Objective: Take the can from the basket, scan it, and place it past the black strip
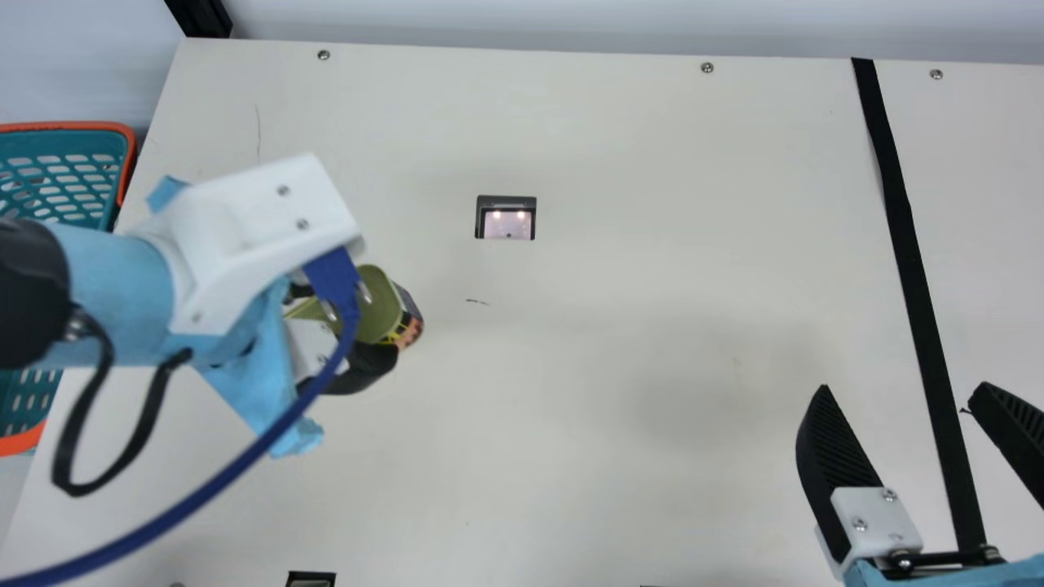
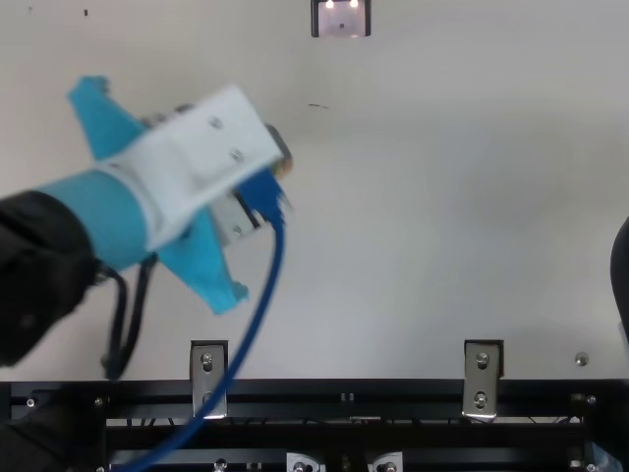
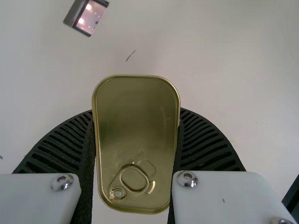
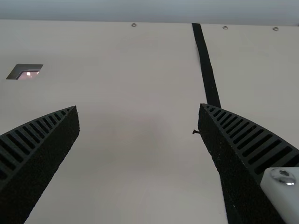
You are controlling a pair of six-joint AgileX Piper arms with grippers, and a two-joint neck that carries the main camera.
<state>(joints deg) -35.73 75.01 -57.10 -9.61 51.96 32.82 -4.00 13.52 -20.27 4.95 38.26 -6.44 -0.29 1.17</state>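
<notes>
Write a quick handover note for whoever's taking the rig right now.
Left pincer: shut on the can, which is between basket and scanner window, not over the window.
Right pincer: open and holding nothing, near the black strip.
Done: can out of the basket.
Left: scan it, as I can't confirm a scan from here, then place it past the strip, probably with the right pincer's help.

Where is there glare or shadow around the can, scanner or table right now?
Main view: two bright spots in the scanner, a soft shadow on the table right of centre. Top view: two bright spots in the scanner again. Left wrist view: a small glint on the can. Right wrist view: faint shading on the table.
</notes>
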